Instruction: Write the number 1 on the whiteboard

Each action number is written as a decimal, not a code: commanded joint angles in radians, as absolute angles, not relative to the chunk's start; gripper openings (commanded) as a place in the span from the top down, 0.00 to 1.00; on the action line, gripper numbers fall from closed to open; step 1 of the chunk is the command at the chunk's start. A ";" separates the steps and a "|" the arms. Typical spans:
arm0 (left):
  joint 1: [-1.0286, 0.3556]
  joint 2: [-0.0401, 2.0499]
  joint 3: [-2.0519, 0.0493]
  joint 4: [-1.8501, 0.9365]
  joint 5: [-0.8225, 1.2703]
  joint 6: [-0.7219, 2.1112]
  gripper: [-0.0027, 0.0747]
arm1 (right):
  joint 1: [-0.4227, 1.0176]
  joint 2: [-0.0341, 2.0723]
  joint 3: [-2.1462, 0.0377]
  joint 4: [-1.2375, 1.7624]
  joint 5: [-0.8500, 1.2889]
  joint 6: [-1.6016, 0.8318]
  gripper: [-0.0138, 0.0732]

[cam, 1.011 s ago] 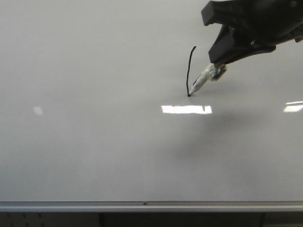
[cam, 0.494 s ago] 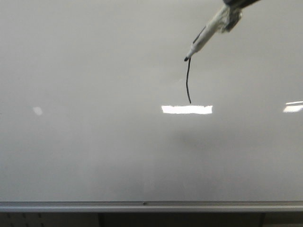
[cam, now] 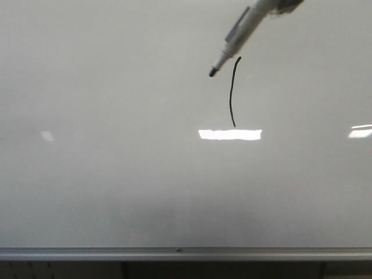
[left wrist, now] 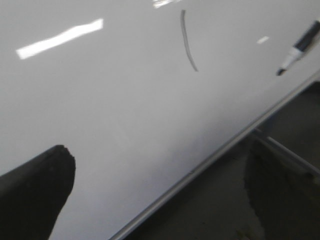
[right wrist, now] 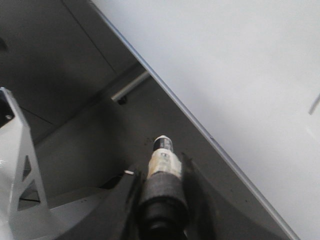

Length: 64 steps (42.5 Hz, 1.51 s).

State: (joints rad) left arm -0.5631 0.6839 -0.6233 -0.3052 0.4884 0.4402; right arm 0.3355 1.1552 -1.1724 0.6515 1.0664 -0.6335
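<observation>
**Holding marker off the board, stroke done**

Gripping the marker (right wrist: 162, 167) in my right claw (right wrist: 160, 200), fingers pressed onto its barrel from both sides, seen clearly in the right wrist view. In the front view the claw itself is out of shot; only the marker (cam: 235, 38) shows, coming down from the top edge, tilted, black tip pointing down and to the left. Whether the tip touches the surface I cannot tell; it sits near the upper end of the stroke, slightly to its left.

Number 1 (cam: 233, 92) is on the whiteboard (cam: 116, 186): thin black single line, roughly vertical, slightly curved, right of the board's centre and well away from the near edge rail. Lower end stops just above a bright rectangular light reflection (cam: 229, 134). Another reflection at the right edge, a faint one toward the left edge.

Left wrist view shows the same stroke (left wrist: 188, 42) as a grey curved line, the marker (left wrist: 299, 47) at the frame's side near the silver rail, and the board surface (left wrist: 125, 115). My left claw: one dark finger (left wrist: 35, 192) visible, another dark blurred shape opposite, wide gap between them, so spread, holding nothing.

Right wrist view also catches the rail running diagonally, dark floor beyond it, a white frame piece (right wrist: 20, 165).
</observation>
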 commanded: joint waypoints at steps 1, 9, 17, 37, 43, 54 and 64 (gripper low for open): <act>-0.682 0.765 -0.730 -0.329 0.478 0.444 0.10 | 0.334 1.140 -1.206 0.811 1.069 -0.756 0.94; -0.905 0.939 -0.883 -0.309 0.536 0.444 0.10 | 0.334 1.165 -1.206 0.937 1.189 -0.853 0.94; -0.982 1.074 -0.955 -0.295 0.536 0.444 0.10 | 0.334 1.167 -1.206 1.021 1.244 -0.893 0.94; -0.986 1.138 -0.977 -0.295 0.500 0.444 0.32 | 0.334 1.167 -1.206 1.045 1.293 -0.894 0.94; -0.986 1.138 -0.977 -0.295 0.459 0.444 0.55 | 0.334 1.167 -1.206 1.045 1.298 -0.894 0.94; -0.986 1.138 -0.977 -0.295 0.445 0.444 0.82 | 0.334 1.167 -1.206 1.031 1.298 -0.894 0.94; -0.986 1.138 -0.977 -0.295 0.445 0.444 0.99 | 0.334 1.167 -1.206 1.004 1.298 -0.894 0.94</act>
State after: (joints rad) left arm -0.9809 1.1560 -0.9415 -0.2762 0.5101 0.4526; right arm 0.3355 1.1837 -1.1730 0.9680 1.2365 -0.8800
